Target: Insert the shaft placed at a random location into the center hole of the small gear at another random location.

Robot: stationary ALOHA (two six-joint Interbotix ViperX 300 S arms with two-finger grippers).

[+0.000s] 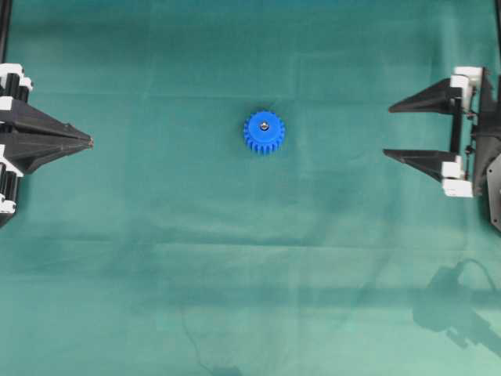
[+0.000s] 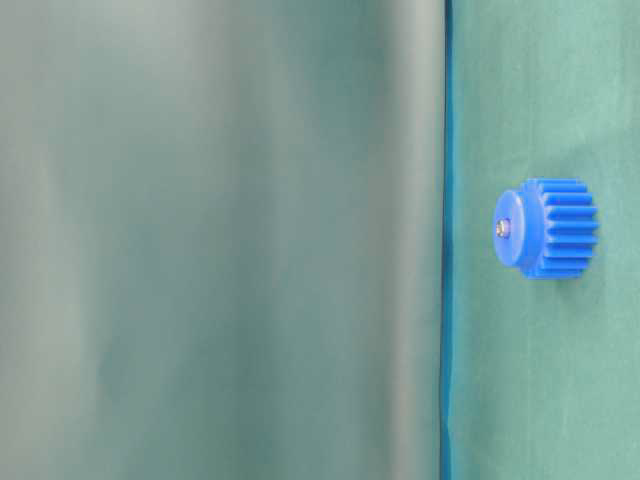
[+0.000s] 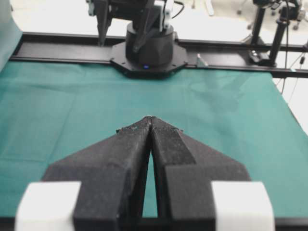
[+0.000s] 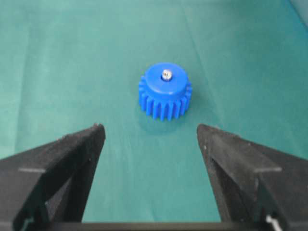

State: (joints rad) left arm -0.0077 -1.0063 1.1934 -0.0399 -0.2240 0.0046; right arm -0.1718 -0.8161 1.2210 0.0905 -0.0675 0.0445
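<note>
The thin silvery metal shaft (image 4: 166, 74) already sits in the center hole of the bright blue plastic toothed gear (image 1: 264, 131)

We keep our right gripper (image 1: 388, 130) wide and empty, well apart from the gear in the middle of the green cloth (image 1: 156, 258); our left gripper (image 1: 89, 142) is pressed together on nothing. To finish well, we judge both should keep away from the gear

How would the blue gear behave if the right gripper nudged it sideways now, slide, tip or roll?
Likely slide: the small gear lies flat on the green cloth, wider than tall, so tipping looks unlikely. The teeth may snag the cloth. The shaft sits in the hub and should travel along. It probably won't roll unless upended.
</note>
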